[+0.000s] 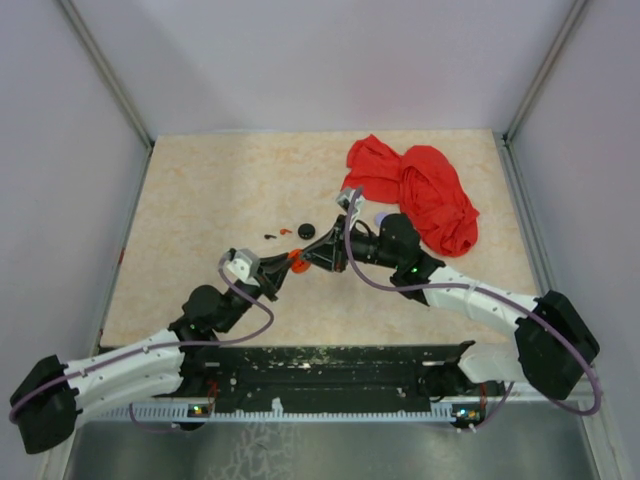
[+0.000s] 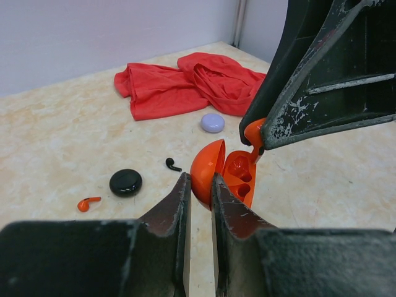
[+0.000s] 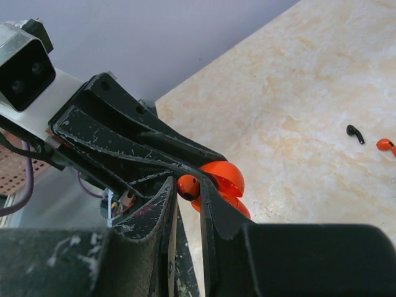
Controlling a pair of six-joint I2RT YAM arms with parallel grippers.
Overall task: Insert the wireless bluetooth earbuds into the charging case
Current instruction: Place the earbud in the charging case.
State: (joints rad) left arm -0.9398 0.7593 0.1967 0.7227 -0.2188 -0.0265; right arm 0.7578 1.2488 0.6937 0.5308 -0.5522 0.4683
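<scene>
The right gripper (image 3: 187, 185) has its jaws drawn almost together, pinching an orange earbud (image 3: 187, 185) by its rounded head. From the left wrist view, that earbud (image 2: 252, 133) sits at the upper rim of the charging case (image 2: 238, 179), just above the sockets in its open half. The case is an orange clamshell, open, with its domed lid turned toward the left wrist camera.

The left gripper (image 2: 200, 185) is likewise nearly closed, its two fingers clamping the lower edge of the lid. From above, the two grippers meet tip to tip near the middle of the table (image 1: 200, 190), the left gripper (image 1: 285, 268) coming from the near left and the right gripper (image 1: 306, 257) from the far right, with the case (image 1: 296, 263) between them. The case is held clear of the tabletop.

Beyond the grippers, a black puck (image 2: 125, 182) lies flat on the table. A black earbud (image 2: 172, 164) rests just beside it on the case's side, and a second orange earbud (image 2: 88, 203) lies on its other side, nearer the left wrist camera. Farther back sits a lavender disc (image 2: 212, 122), close to the edge of a crumpled red cloth (image 2: 185, 80) that is spread across the far right part of the table.
</scene>
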